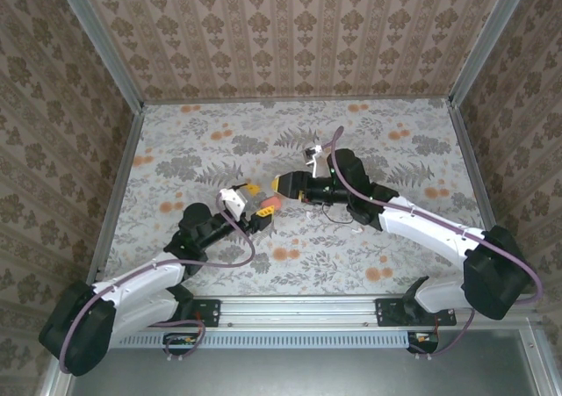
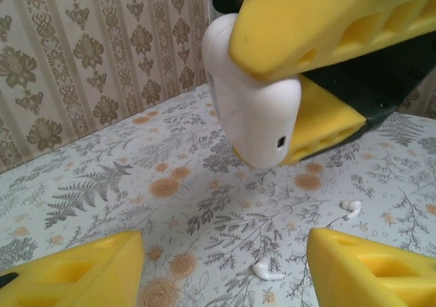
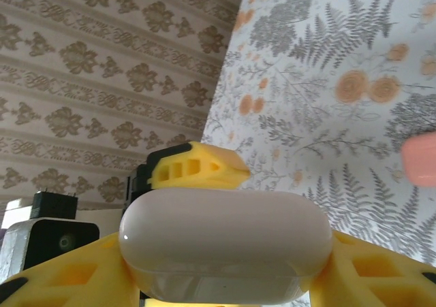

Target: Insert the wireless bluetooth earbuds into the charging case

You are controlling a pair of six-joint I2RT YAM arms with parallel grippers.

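Two white earbuds (image 2: pixel 269 273) on table (image 2: pixel 102 184); right gripper (image 1: pixel 283 185) clamps case (image 2: pixel 252 109), seemingly closed

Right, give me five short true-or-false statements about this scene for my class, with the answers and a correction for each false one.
1. The right arm's jaws grip a white case. True.
2. The gripped case is coral-red. False: it is white.
3. Two white earbuds lie loose on the table. True.
4. The left arm's jaws are closed on an earbud. False: they stand apart with nothing between them.
5. The table has a plain wooden top. False: it is covered in a pattern of grey ferns and orange flowers.
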